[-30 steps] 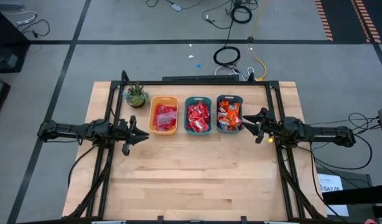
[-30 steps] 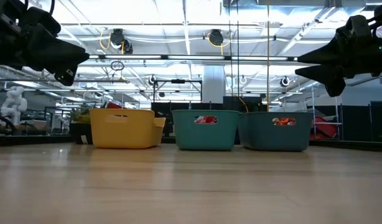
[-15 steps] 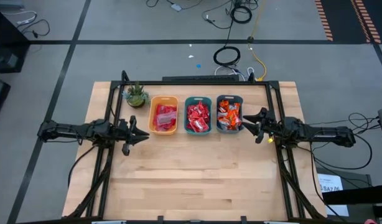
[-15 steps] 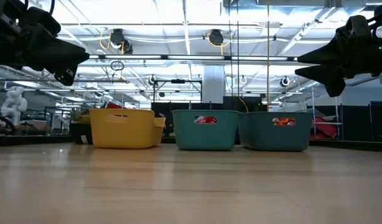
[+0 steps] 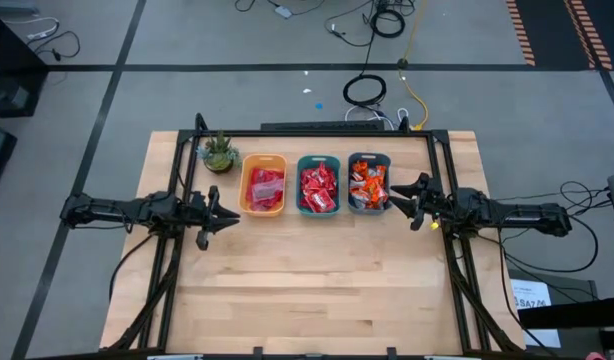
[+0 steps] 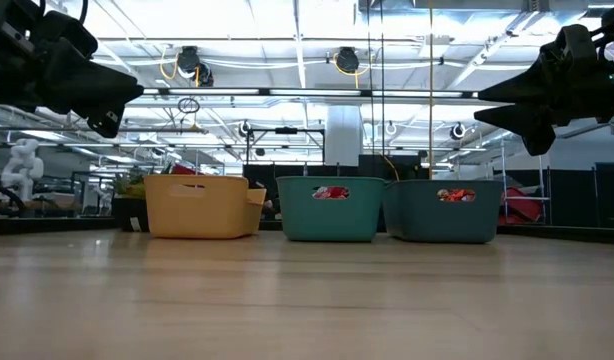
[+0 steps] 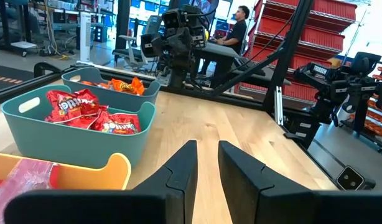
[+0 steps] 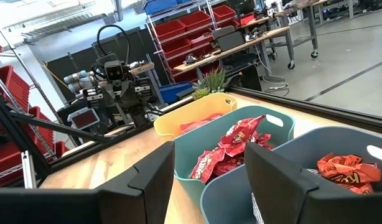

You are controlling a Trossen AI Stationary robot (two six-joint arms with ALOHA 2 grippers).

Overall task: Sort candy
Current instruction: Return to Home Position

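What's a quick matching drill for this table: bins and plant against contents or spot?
Column 1:
1 yellow bin
2 middle teal bin
3 right teal bin
4 plant

Column 2:
A red packets
B table corner, beside the yellow bin
C orange candy
D pink packets

Pairs: 1-D, 2-A, 3-C, 4-B

Setting: a robotics lab in a large industrial hall. Indicators are racks of red storage bins (image 7: 340,37), work desks (image 8: 241,42) loaded with equipment, and a grey floor (image 5: 77,120) marked with dark tape lines (image 5: 287,68). Loose cables (image 5: 388,22) lie across it, and bright ceiling lights (image 6: 227,20) hang overhead (a person (image 7: 236,30) sits at a far desk).
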